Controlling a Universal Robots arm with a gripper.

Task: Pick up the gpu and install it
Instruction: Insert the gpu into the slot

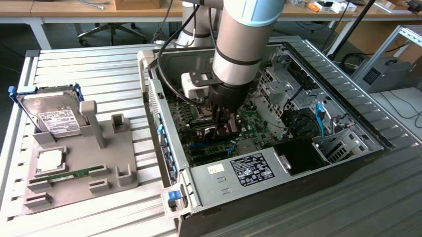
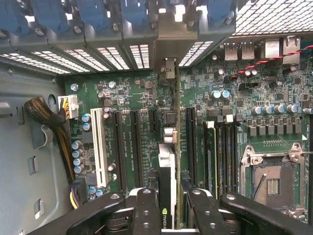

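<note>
My gripper (image 2: 168,198) is shut on the gpu (image 2: 167,159), seen edge-on as a thin card with a green logo between the two black fingers (image 2: 145,210). The card stands upright over the green motherboard (image 2: 244,122). It lines up with a long black slot, and its metal bracket end (image 2: 167,68) reaches the case's rear slot openings. In the exterior view, the gripper (image 1: 221,129) is lowered deep inside the open computer case (image 1: 264,168), with the dark gpu (image 1: 212,133) low against the board. I cannot tell whether the card is fully seated.
A white slot (image 2: 99,147), memory slots and an open CPU socket (image 2: 271,183) flank the card. A yellow-black cable bundle (image 2: 49,117) lies beside the board. On the exterior view's left, a grey holder (image 1: 99,163) carries a hard drive (image 1: 56,116), a CPU (image 1: 51,160) and a green memory stick (image 1: 66,175).
</note>
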